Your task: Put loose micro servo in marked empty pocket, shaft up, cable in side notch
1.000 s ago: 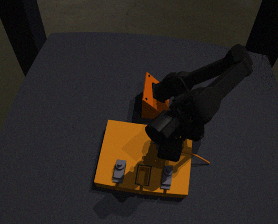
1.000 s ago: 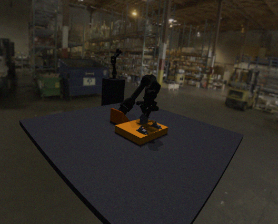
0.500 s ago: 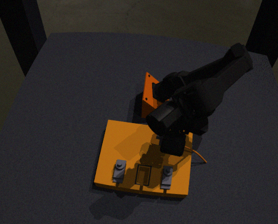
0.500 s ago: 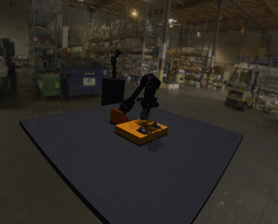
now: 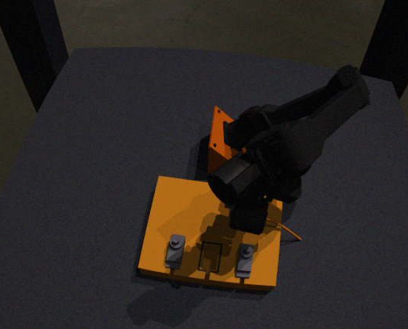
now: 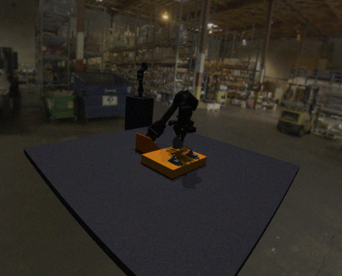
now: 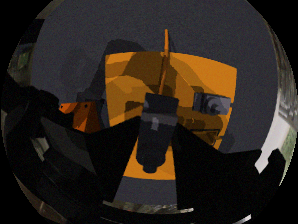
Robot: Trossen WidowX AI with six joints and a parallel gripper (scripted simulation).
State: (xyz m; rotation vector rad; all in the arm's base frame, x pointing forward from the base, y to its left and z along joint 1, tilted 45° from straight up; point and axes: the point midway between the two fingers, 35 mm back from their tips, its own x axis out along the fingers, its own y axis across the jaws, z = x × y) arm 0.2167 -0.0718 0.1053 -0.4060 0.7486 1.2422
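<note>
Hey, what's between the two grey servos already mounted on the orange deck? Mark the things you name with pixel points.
The dark-outlined pocket (image 5: 212, 256) (image 7: 210, 135), with no servo in it; the top view shows it between them.

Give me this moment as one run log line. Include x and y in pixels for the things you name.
black parallel-jaw hand (image 5: 249, 216) (image 7: 157, 123): shut on dark boxy micro servo (image 7: 158, 127) | orange cable (image 5: 290, 232) (image 7: 164, 65): trailing | black-outlined rectangular pocket (image 5: 211, 257): empty | seating: not done
</note>
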